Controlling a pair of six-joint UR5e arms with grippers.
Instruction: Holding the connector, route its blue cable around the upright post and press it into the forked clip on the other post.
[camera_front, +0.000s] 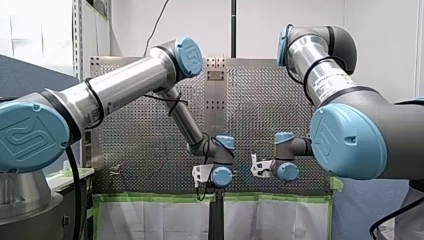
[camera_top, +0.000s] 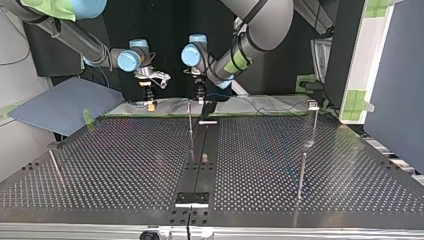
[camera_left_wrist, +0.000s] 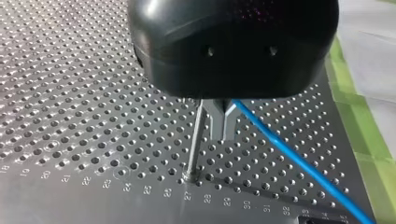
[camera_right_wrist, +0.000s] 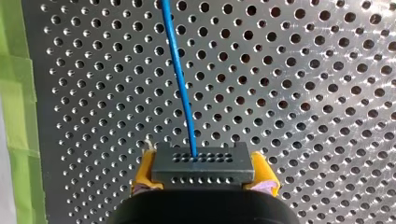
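**Front view:** my left arm and my right arm reach over the perforated table, wrists close together. Neither gripper shows plainly here.

**Top view:** my right gripper hangs low at the view's left. My left gripper sits just beside the upright post. The post carrying what looks to be the forked clip stands well apart at the view's right.

**Left wrist view:** the blue cable slants away past my left gripper, with the post close beside. Whether that gripper grips the cable cannot be told. The wrap looks barely begun, so the line wants tension and a low path round the post.

**Right wrist view:** yellow pads are clamped on the dark connector, and the cable leaves straight ahead. A firm, untwisted hold likely serves the long swing toward the clip.
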